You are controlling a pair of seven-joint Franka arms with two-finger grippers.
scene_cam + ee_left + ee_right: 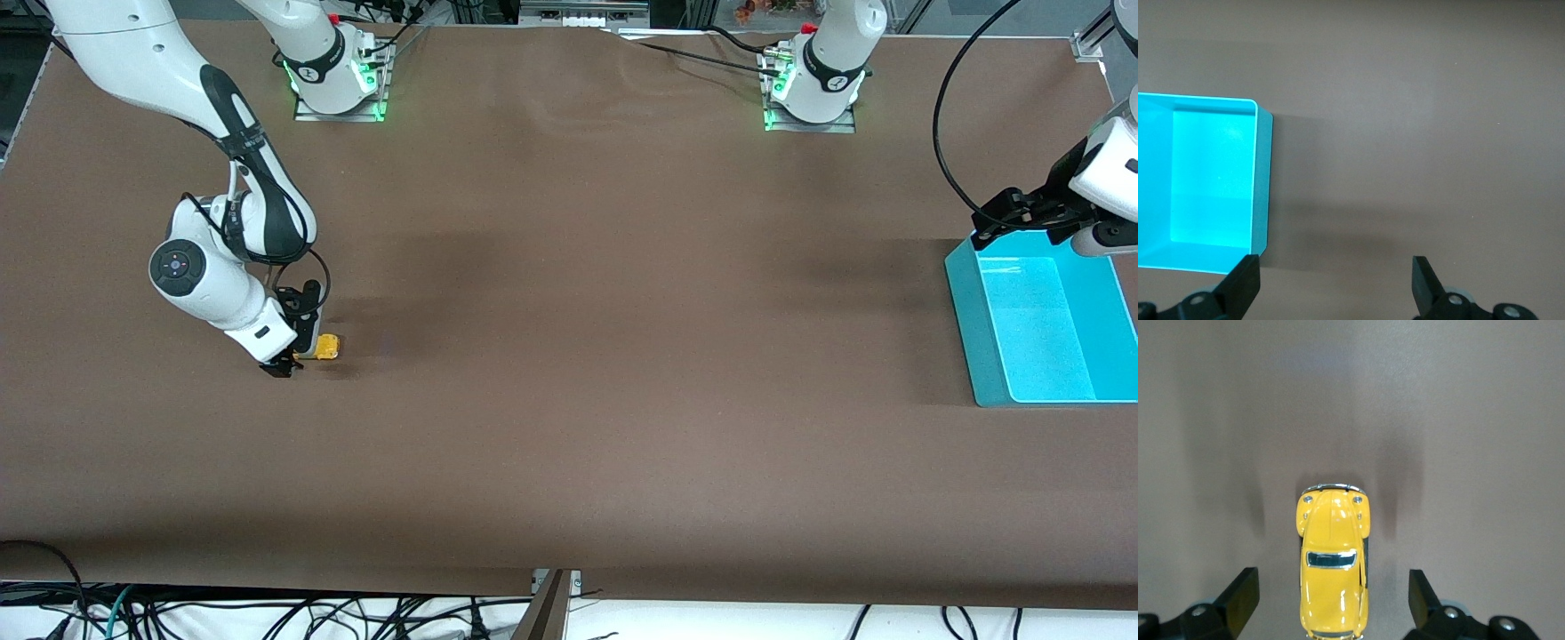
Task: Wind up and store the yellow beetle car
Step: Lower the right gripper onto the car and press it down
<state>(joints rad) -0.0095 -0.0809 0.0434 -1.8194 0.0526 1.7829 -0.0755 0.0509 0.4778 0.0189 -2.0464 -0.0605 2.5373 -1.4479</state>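
In the front view, you see the right tool [293, 360] low at the surface [569, 400], toward the right arm's end, with the car [327, 347] just beside it; from this angle it is hard to tell whether the fingers touch the car. The left tool [1005, 218] hangs over the edge of the blue bin [987, 356] at the left arm's end, and this arm waits. In the left wrist view, the left tool [1335, 283] is released, its two fingers spread wide with nothing between them, and under it you see a corner of the bin [1261, 180], which holds nothing, and bare surface [1418, 100]. In the right wrist view, the right tool [1333, 600] is also released: its fingers [1241, 593] stand wide on both sides of the car [1333, 573], well apart from the body, and the car stands on its wheels on the surface [1458, 420], with its length running between the fingers. I judge that the car is light, stiff and a little slippery, because the paint is glossy and the body is rounded. You should take hold across the flat sides, about at the doors, and low, so the pads do not slide up over the roof. Close gently; the car can roll away on its wheels if one finger touches first.
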